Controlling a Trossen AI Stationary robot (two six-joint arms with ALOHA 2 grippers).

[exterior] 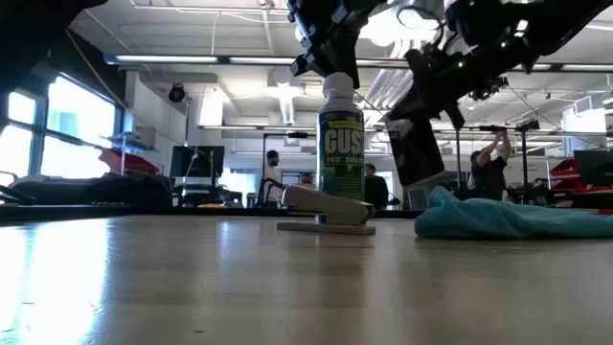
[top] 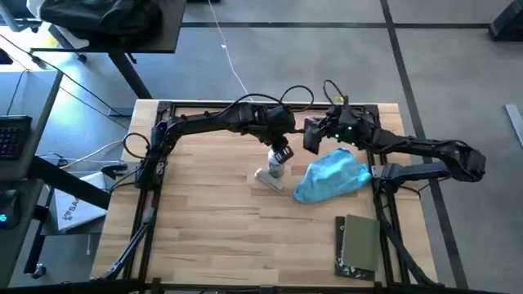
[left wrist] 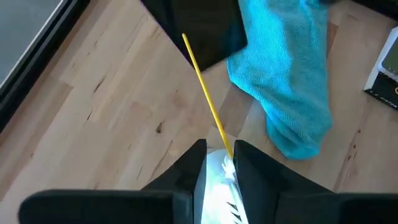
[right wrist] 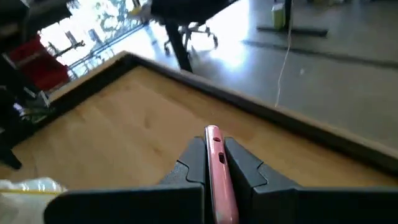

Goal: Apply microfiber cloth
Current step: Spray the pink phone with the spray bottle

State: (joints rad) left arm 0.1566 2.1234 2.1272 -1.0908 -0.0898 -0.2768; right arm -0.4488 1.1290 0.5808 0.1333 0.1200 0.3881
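The floppy turquoise microfiber cloth (top: 331, 177) lies just below the right gripper (top: 314, 135), fingers clamping a slim pink object; left gripper (top: 281, 153) (holding a white-capped green spray bottle (exterior: 341, 144)) is alongside.

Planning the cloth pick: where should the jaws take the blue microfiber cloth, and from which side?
Judging from the high view, come straight down on the microfiber cloth and pinch its raised, bunched middle; the low view shows a hump near its left end. It lies crumpled with folds, so a ridge gives fabric to close on, while the flat edges hug the table. The spray bottle stands on its left, so avoid a sideways approach there.
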